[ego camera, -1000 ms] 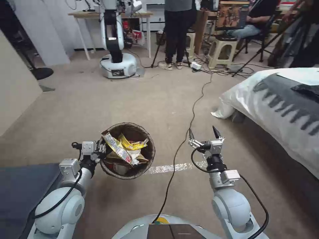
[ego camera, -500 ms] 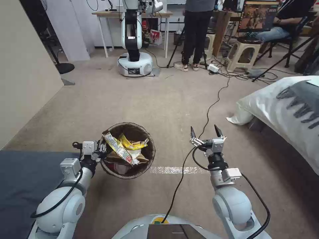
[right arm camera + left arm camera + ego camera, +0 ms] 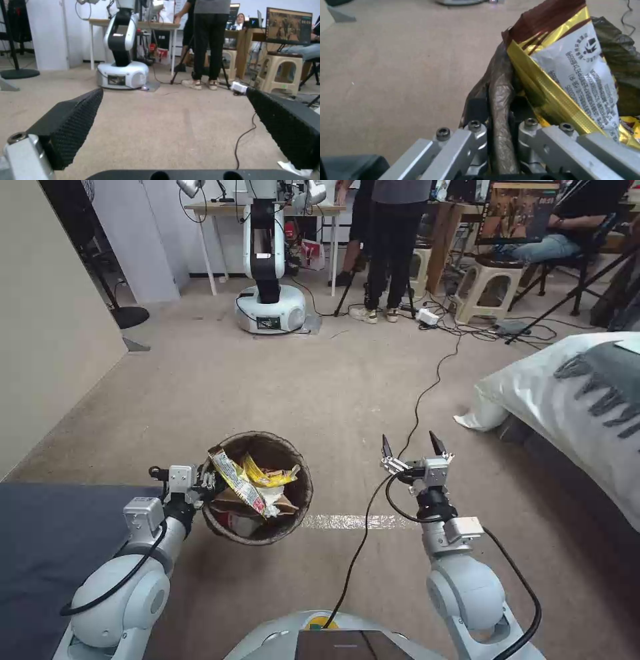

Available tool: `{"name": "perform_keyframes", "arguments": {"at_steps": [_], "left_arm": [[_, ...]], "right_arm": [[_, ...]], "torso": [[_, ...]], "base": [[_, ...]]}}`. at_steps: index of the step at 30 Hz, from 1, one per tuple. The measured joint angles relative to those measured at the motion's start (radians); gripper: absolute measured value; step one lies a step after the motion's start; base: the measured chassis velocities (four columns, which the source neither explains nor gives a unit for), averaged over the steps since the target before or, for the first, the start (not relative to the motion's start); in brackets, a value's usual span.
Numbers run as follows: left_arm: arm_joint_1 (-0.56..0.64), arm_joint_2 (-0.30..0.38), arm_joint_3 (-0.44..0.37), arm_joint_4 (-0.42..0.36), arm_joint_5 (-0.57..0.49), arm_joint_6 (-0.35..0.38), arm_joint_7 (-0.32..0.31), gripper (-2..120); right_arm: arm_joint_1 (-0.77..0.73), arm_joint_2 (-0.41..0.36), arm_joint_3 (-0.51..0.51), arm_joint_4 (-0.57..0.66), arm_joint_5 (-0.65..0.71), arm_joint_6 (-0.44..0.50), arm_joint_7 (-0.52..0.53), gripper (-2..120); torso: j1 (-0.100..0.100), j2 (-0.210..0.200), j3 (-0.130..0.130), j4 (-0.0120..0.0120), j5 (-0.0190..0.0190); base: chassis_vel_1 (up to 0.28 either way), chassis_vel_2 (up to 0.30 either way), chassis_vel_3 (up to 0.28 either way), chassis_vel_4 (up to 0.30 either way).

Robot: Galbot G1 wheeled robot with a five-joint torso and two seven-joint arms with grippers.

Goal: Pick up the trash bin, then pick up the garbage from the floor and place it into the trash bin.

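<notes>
Left pincer gripping trash bin, wrapper print unreadable

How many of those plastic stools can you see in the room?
2. One beige stool stands at the back right near the seated person; another stool sits farther back, partly behind the standing person's legs. More may be hidden behind people and furniture.

A robotics lab staged as a bedroom: a bed on beige carpet, a second robot before a workbench, tripods, stools, a monitor and trailing cables.
</notes>
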Motion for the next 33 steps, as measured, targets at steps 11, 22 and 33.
{"name": "perform_keyframes", "arguments": {"at_steps": [11, 22, 33], "left_arm": [[-0.008, 0.017, 0.004, -0.009, -0.101, 0.097, -0.106, 5], [-0.020, 0.022, 0.018, 0.040, -0.205, 0.097, -0.211, 5], [-0.039, -0.013, 0.038, 0.116, -0.313, 0.103, -0.288, 5]], "right_arm": [[0.009, 0.002, -0.017, -0.010, 0.000, 0.005, 0.000, 100], [0.022, 0.004, -0.040, -0.015, -0.001, 0.007, 0.000, 100], [0.034, -0.003, -0.077, -0.026, -0.005, 0.006, -0.001, 100]], "torso": [[0.000, 0.000, 0.000, -0.0001, 0.0000], [0.000, 0.000, 0.000, -0.0002, -0.0001], [0.000, 0.000, 0.000, -0.0001, -0.0001]], "base": [[0.000, 0.000, 0.000, 0.000], [0.000, 0.000, 0.000, 0.000], [0.000, 0.000, 0.000, 0.000]]}}
